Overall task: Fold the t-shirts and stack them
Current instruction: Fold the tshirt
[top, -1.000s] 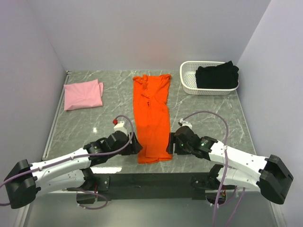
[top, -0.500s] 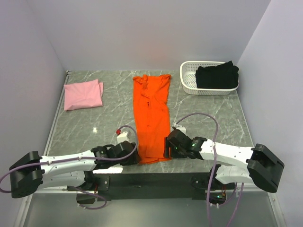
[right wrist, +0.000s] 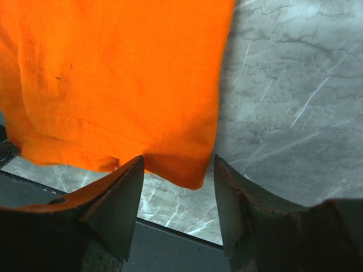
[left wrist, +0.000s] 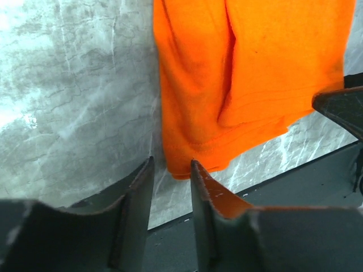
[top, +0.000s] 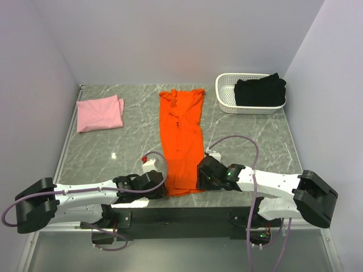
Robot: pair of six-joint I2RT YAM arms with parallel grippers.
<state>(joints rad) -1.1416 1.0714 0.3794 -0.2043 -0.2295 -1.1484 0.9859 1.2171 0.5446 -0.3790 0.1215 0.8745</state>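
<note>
Grey marble-veined table (top: 108,148) between plain pale walls (top: 170,39), orange t-shirt (top: 181,136) lengthwise.

A robotics lab test cell: plain pale walls (top: 170,39) box in a grey marble-patterned table (top: 249,141) on three sides, two white-and-black arms (top: 79,196) are bolted to a black rail (top: 181,216) at its near edge, purple cables (top: 238,136) loop from them, and an orange t-shirt (top: 181,136) and a white basket (top: 226,105) sit like trial props
</note>
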